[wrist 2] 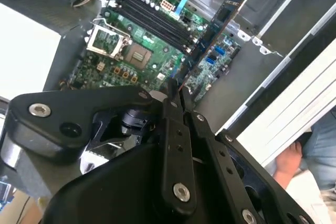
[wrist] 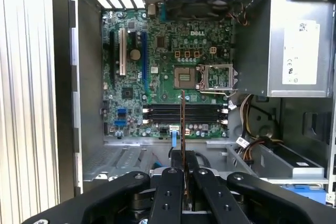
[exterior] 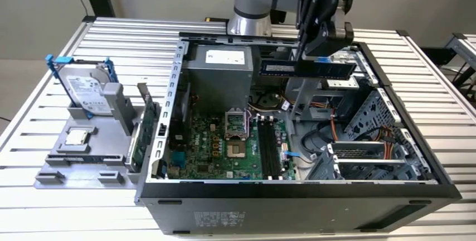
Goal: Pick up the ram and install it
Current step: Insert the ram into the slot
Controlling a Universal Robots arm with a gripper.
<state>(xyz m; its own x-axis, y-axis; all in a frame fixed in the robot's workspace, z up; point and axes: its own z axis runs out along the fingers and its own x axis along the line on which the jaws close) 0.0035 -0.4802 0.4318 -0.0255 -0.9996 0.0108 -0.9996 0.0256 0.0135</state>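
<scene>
Firmly closed, my end effector grips the long, thin, dark blue-black ram above the far side of the open grey computer case. Its length runs left-right in the exterior view, crosswise to the black memory slots below and nearer.

arm: smooth silver-grey cylinder topped by a blue band | fingers: two narrow black bars side by side, each dotted with small round holes | gripper: matte black, broad rounded linkage plates spreading out behind the fingers | screws: shiny silver heads set in the plates behind the fingers
</scene>
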